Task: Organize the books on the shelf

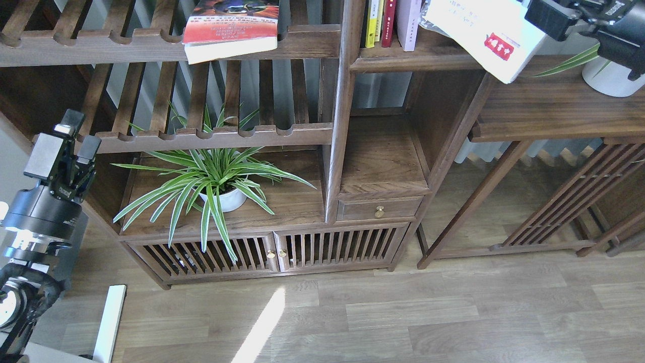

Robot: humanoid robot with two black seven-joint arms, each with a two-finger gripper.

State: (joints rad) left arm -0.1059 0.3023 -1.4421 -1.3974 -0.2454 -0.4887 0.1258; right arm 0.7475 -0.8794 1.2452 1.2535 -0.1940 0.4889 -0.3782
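Note:
My right gripper (540, 20) at the top right is shut on the right edge of the large white book (468, 25) with a red mark, held tilted over the right end of the shelf (403, 61). On that plank stand slim yellow (372, 22), red (388, 22) and pale lilac (408, 25) books, upright at its left end. A red-orange book (231, 25) lies flat on the upper slatted rack (166, 48). At the far left my left gripper (68, 143) hangs open and empty in front of the bookcase's side.
A spider plant in a white pot (221, 197) fills the lower left compartment. A small drawer (379, 208) sits under the narrow compartment. The dark side table (554, 108) to the right carries another white pot (612, 75). A white strip (108, 322) lies on the floor.

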